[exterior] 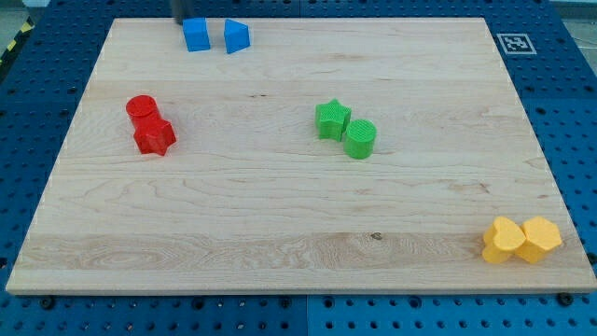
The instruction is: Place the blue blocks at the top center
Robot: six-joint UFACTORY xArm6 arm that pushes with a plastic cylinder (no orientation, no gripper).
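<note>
My tip [180, 21] shows at the view's top edge as a dark rod end, just beside the upper left corner of the blue square block [196, 35]; whether it touches the block I cannot tell. No jaws on this rig, just a plain rod, so nothing is held.

The blue square block sits on the wooden board [280, 205] near its top edge, left of centre. The blue wedge block [236, 35] is just to its right, a thin gap between them.

Lower down on the view's left, the red round block [142, 108] touches the red star block [155, 135], the star below and slightly right of it.

Near the board's middle, the green star block [332, 119] touches the green round block [360, 139], which sits at its lower right.

At the bottom right corner of the board, the yellow heart-like block [503, 239] and the yellow hexagon block [540, 238] sit side by side, touching.

The board lies on a blue pegboard table [569, 112]. A black-and-white marker tag [514, 43] is at the board's top right corner.
</note>
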